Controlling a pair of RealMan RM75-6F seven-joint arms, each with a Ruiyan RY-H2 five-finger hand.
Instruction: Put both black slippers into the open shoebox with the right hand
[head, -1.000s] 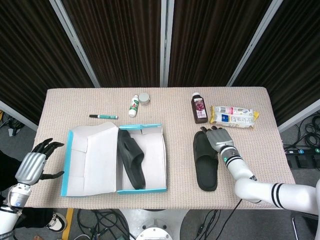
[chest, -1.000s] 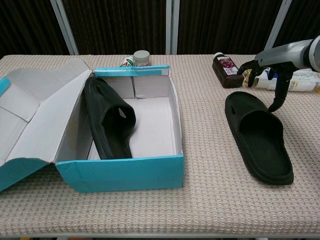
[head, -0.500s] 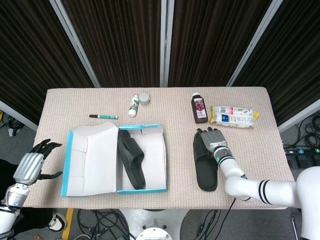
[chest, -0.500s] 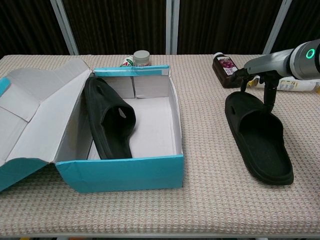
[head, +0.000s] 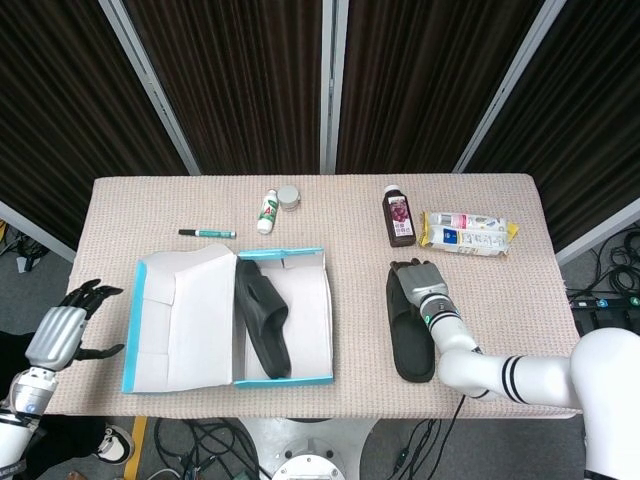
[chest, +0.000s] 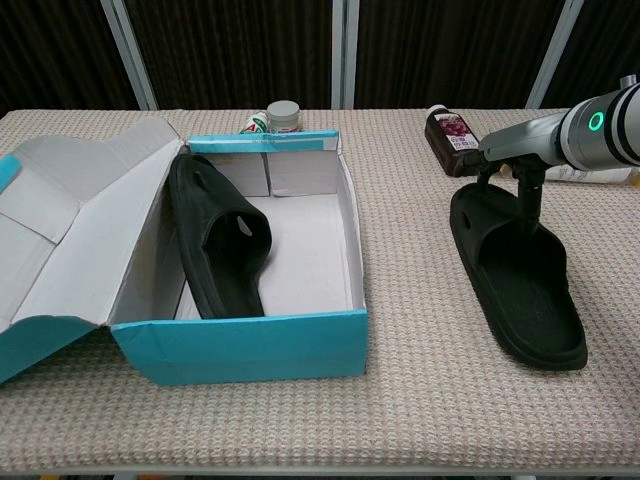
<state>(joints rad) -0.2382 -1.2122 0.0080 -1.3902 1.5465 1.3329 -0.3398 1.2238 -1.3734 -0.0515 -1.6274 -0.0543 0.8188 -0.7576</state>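
The open blue shoebox (head: 320, 330) (chest: 240, 345) lies left of centre with its lid folded out to the left. One black slipper (head: 262, 318) (chest: 215, 240) leans on its side inside the box. The other black slipper (head: 410, 325) (chest: 520, 275) lies flat on the table to the right. My right hand (head: 418, 280) (chest: 515, 160) hovers over that slipper's far end, fingers (chest: 527, 200) reaching down into its foot opening and touching it, without a closed grip. My left hand (head: 62, 330) hangs open off the table's left edge, holding nothing.
A dark bottle (head: 399, 216) (chest: 452, 130) and a snack packet (head: 466, 232) lie behind the right slipper. A white bottle (head: 267, 212), a small jar (head: 288, 197) (chest: 283, 112) and a marker (head: 207, 233) sit behind the box.
My right hand has shifted left over the slipper's far end and its fingers have come down into the slipper. The slipper has not moved. The left hand stays put.
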